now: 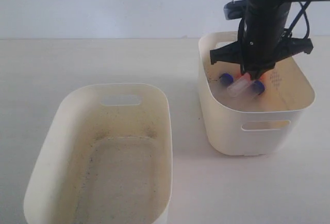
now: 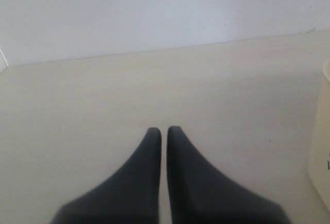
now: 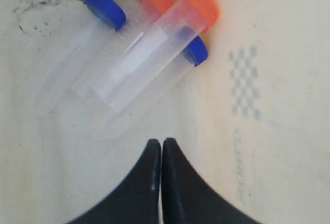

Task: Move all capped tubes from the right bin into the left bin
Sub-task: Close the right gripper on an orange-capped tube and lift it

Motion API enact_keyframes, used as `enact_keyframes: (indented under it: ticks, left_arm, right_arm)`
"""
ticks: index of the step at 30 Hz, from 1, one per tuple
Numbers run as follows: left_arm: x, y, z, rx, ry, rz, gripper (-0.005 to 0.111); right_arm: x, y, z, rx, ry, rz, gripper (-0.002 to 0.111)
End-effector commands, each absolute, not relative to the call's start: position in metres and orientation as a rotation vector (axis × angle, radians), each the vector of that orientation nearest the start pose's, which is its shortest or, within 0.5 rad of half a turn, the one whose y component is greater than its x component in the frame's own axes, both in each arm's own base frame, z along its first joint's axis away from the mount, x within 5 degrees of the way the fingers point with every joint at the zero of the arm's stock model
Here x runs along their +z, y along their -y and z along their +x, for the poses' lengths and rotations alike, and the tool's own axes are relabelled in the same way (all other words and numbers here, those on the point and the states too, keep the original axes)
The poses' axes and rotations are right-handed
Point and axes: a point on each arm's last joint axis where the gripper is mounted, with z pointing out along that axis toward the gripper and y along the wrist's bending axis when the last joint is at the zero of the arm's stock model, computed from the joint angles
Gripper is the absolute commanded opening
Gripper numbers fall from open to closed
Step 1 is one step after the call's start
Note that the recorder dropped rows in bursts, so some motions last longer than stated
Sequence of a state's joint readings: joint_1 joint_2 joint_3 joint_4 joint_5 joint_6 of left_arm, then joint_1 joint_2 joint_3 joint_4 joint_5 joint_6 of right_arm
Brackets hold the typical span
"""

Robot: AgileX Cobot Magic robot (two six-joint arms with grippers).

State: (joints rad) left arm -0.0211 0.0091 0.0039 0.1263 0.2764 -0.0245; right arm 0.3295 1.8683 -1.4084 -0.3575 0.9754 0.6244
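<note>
— Where are the tubes (image 3: pixel 139 59) lying?
— All four are lying piled inside the right bin (image 1: pixel 258 118). The right hand (image 3: pixel 161 141) is hovering over them, pinched empty; the left hand (image 2: pixel 164 130) is waiting narrow outside it.

Four clear capped tubes (image 3: pixel 139 64), orange and blue caps, overlapping inside the right bin (image 1: pixel 258 126); speckled left bin (image 1: pixel 67 131) nearby.

Tabletop (image 1: pixel 103 64): cream, matt, backed by a pale wall. Two items stood directly on it, apart. Left bin (image 1: pixel 166 131): cream tub, slot handle, grime-speckled inside, at 7 o'clock from the exterior view's centre. Right bin (image 1: pixel 227 128): cream tub, slot handles, at 2 o'clock.
</note>
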Motion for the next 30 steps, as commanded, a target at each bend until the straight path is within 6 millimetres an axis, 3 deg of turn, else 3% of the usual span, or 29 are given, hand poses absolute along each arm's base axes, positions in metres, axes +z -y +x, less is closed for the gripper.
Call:
enact_keyframes:
  ticks: [1, 8, 10, 15, 17, 30]
  left_arm:
    - [0.189, -0.002, 0.056, 0.071, -1.750, 0.065, 0.004]
    - [0.189, -0.002, 0.056, 0.071, -1.750, 0.065, 0.004]
    - [0.189, -0.002, 0.056, 0.071, -1.750, 0.065, 0.004]
    - [0.189, -0.002, 0.056, 0.071, -1.750, 0.065, 0.004]
    - [0.189, -0.002, 0.056, 0.071, -1.750, 0.065, 0.004]
    - [0.189, -0.002, 0.056, 0.071, -1.750, 0.065, 0.004]
  right_arm:
    - [0.251, -0.096, 0.363, -0.227, -2.738, 0.150, 0.000]
    - [0.239, -0.102, 0.375, -0.139, -2.682, 0.242, 0.002]
    - [0.236, -0.105, 0.379, -0.097, -2.657, 0.255, 0.012]
    - [0.221, -0.109, 0.387, -0.056, -2.652, 0.317, 0.053]
    - [0.213, -0.109, 0.388, -0.069, -2.658, 0.362, 0.060]
    - [0.173, -0.109, 0.396, -0.146, -2.703, 0.486, 0.055]
